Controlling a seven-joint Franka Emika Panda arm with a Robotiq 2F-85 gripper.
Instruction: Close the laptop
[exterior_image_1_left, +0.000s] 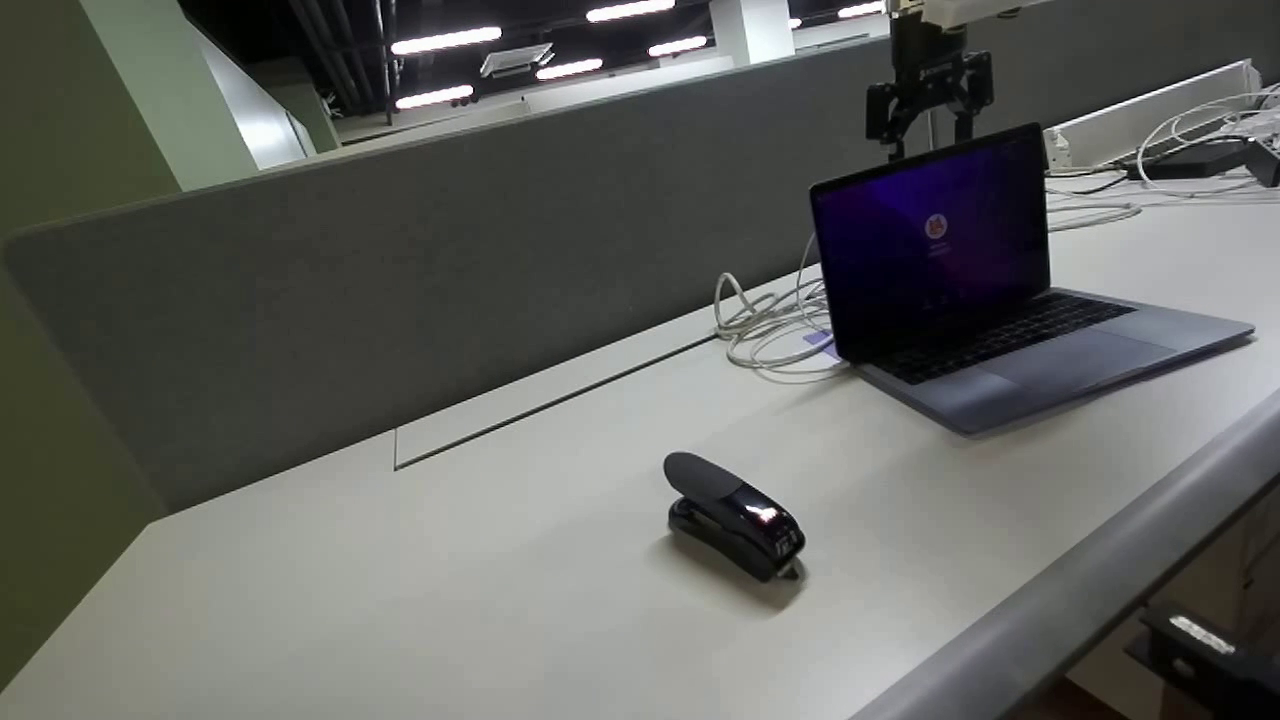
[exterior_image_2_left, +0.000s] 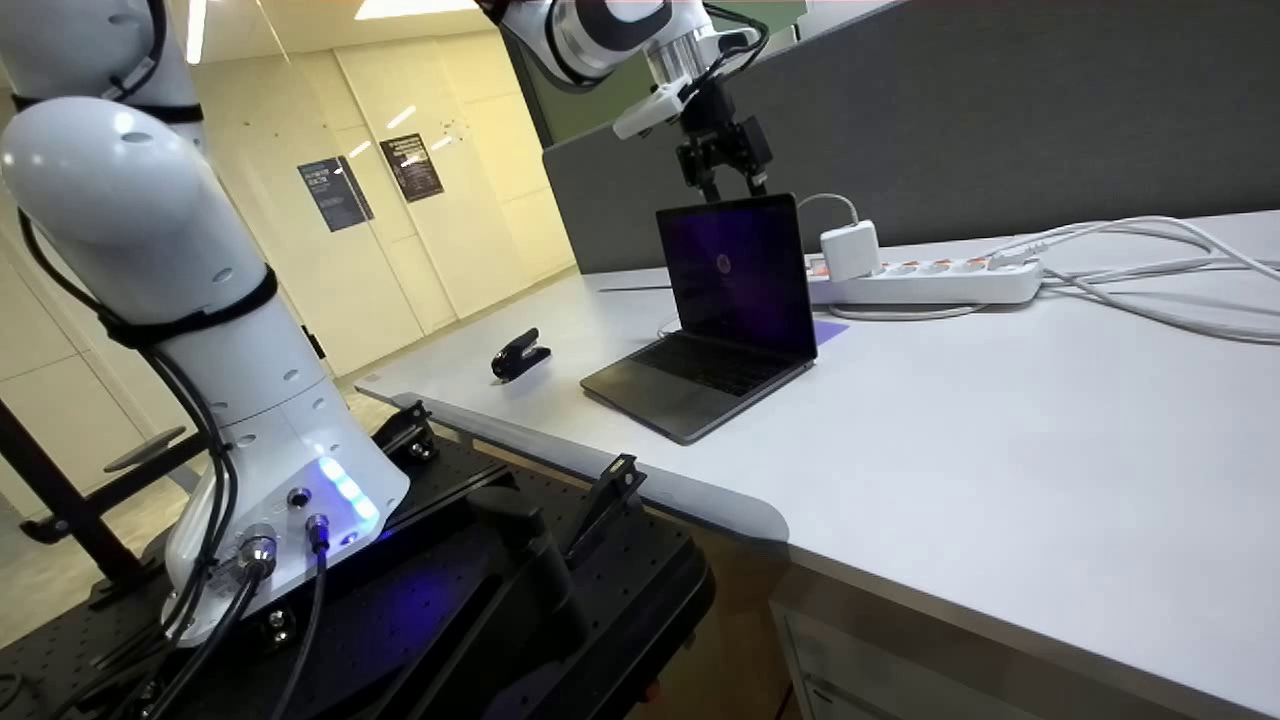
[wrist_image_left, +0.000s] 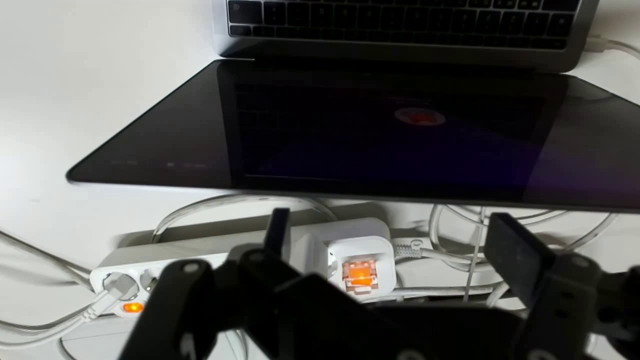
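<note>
Robotiq gripper (wrist_image_left: 390, 220), fingers (wrist_image_left: 515, 252) spread wide, hangs just behind the raised lid (exterior_image_2_left: 735, 260) of the silver-grey laptop (exterior_image_2_left: 720, 325), which rests on the white desk (exterior_image_2_left: 1050, 430) with its screen (exterior_image_1_left: 935, 270) glowing purple. Beneath the gripper, on the lid's back side, lies a white power strip (exterior_image_2_left: 940, 287) bearing a white power adapter (exterior_image_2_left: 850, 250), and white cables (exterior_image_1_left: 745, 325) coil between laptop and grey partition (exterior_image_1_left: 480, 280), crowding that space. A black stapler (exterior_image_1_left: 735, 515) stands on the desk, apart from the laptop. A flat purple piece (exterior_image_2_left: 828, 331) shows from behind the laptop, too covered to name. In both exterior views the fingers run down to or behind the lid's top edge, so whether they touch it I cannot tell. The wrist view cuts off the keyboard (wrist_image_left: 400, 20) at the top and one corner of the lid at the right; dark gripper parts there mask some of the power strip. Lettering on the screen is too small to read.
</note>
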